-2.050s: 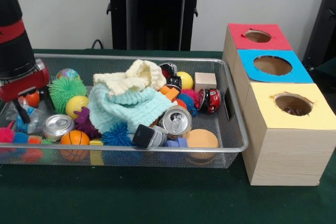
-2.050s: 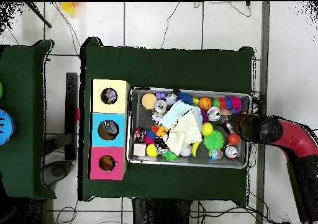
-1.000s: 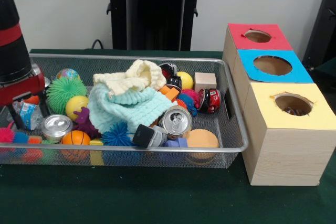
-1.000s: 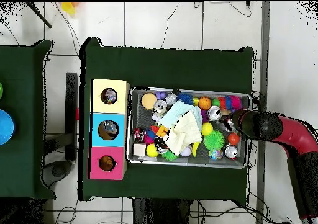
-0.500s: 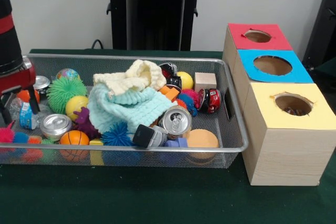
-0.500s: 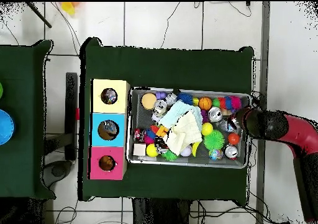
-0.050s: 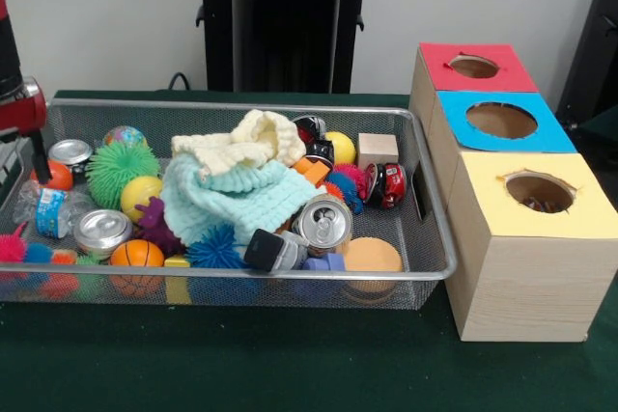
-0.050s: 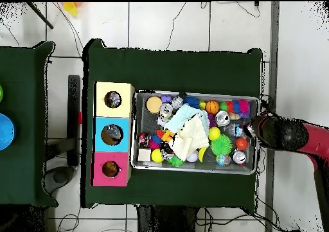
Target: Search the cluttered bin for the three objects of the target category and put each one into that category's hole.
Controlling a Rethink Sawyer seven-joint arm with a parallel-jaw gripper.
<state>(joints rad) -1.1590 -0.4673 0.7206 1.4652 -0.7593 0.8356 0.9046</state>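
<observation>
- While the gripper (image 7: 24, 156) hangs over the mesh bin's (image 7: 425, 202) end rim, farthest from the boxes, its fingers are spread.
- Clutter fills the bin; a silver can (image 7: 323, 223) lies near the front rim, by the cloths (image 7: 241, 185).
- Beside the bin stand the red box (image 7: 471, 67), blue box (image 7: 502, 121) and yellow box (image 7: 536, 195), holes upward.
- Bare green counter (image 7: 241, 364) lies open in front.

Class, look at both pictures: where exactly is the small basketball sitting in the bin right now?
In the front view the basketball lies against the bin's near wall, toward the left, between the silver can and the blue spiky ball.
</observation>
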